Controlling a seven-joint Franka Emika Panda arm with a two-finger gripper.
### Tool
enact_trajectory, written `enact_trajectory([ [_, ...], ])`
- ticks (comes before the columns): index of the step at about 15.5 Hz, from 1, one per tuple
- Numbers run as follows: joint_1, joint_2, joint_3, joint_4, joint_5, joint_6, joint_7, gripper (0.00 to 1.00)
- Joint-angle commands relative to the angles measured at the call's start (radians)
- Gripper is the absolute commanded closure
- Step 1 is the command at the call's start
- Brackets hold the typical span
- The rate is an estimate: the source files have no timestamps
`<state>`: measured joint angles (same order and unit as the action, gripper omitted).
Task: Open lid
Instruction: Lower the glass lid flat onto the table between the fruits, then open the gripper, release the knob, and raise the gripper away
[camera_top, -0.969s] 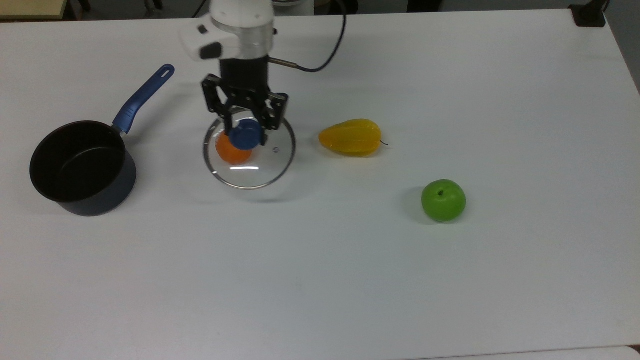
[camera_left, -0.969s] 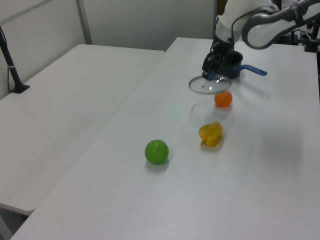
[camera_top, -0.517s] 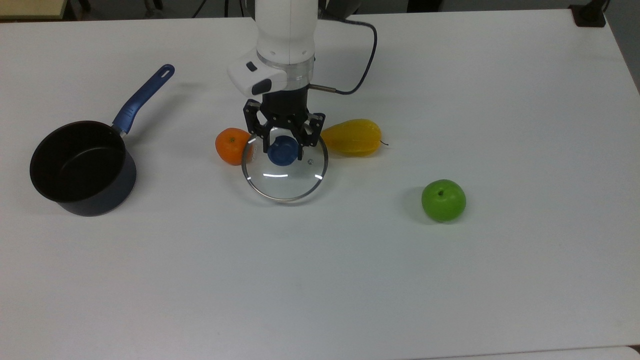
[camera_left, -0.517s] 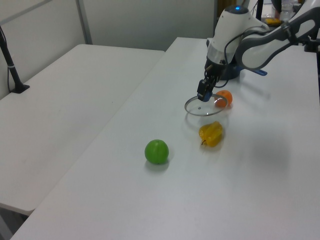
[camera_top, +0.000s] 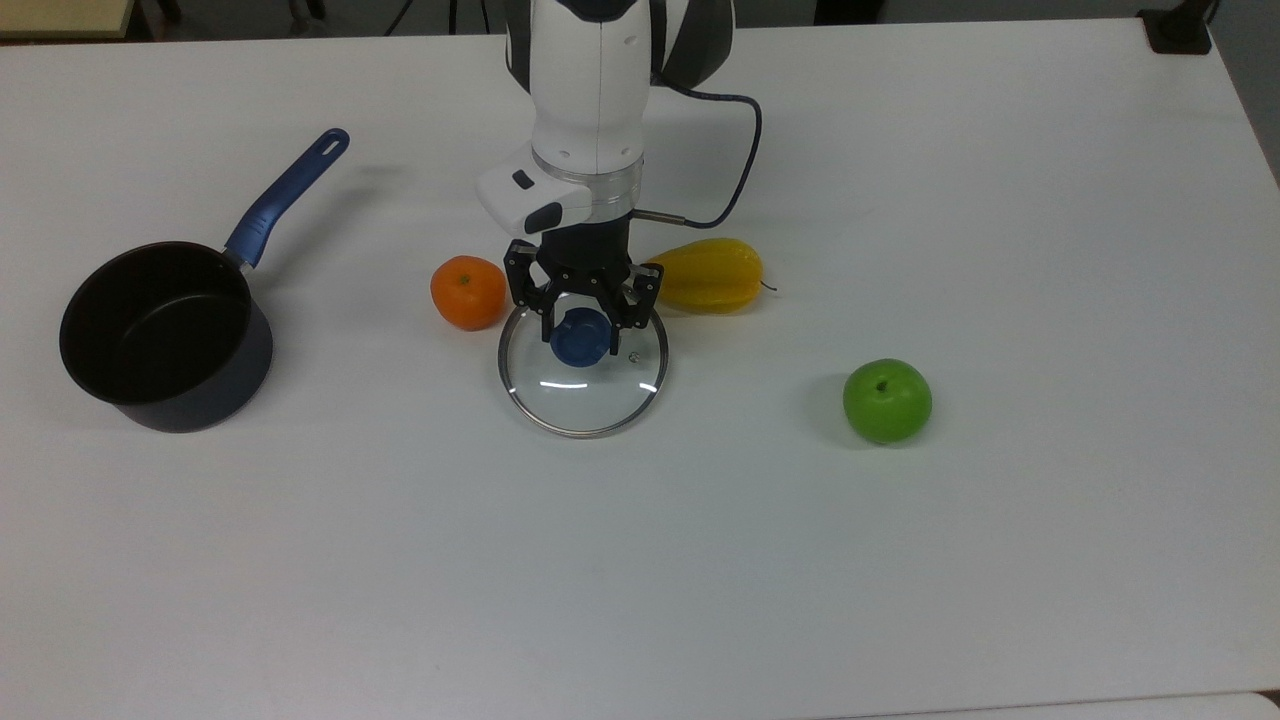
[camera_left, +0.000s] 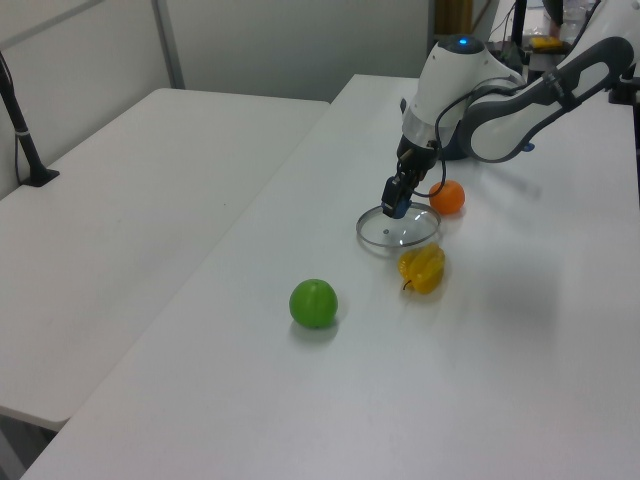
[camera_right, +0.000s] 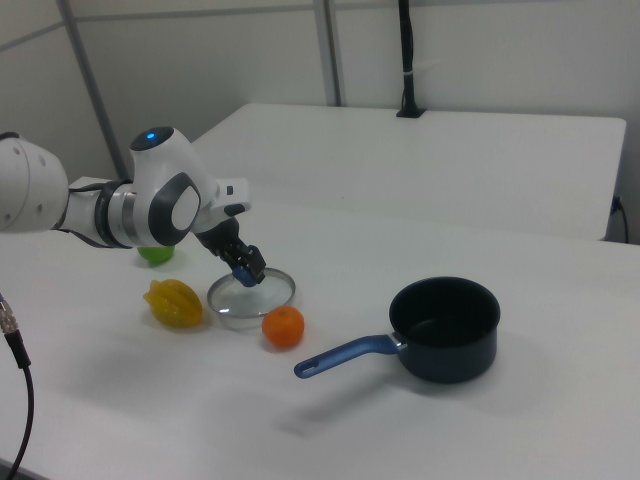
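Going left to right across the top view, we see an open saucepan well apart from everything else on the white table, then an orange. Just beside it, the gripper points down with its fingers closed on the blue knob of the lid. The lid lies directly under the gripper, low over the table. Further right are a yellow fruit and a green apple.

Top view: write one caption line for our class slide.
Gripper holds glass lid by its knob, between orange and yellow fruit.
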<state>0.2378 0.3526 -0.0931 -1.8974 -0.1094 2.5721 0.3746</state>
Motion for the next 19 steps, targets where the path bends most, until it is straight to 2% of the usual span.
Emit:
enact_trajectory([
  [1,-0.003,0.017,0.003,0.011,-0.023,0.01,0.018,0.5],
  [2,-0.002,0.02,0.003,0.011,-0.023,0.01,0.018,0.39],
  [3,0.0,0.022,0.003,0.009,-0.023,0.007,0.018,0.35],
  [4,0.0,0.022,0.003,0.009,-0.023,-0.001,0.018,0.14],
  [5,0.0,0.019,0.003,0.011,-0.023,-0.01,0.02,0.0],
  [9,0.003,-0.013,0.003,0.035,-0.023,-0.082,0.018,0.0],
  [12,0.003,-0.061,0.003,0.07,-0.026,-0.199,0.004,0.0],
  [16,0.003,-0.157,0.021,0.142,-0.016,-0.511,-0.133,0.0],
  [19,0.003,-0.266,0.021,0.149,-0.004,-0.673,-0.236,0.0],
])
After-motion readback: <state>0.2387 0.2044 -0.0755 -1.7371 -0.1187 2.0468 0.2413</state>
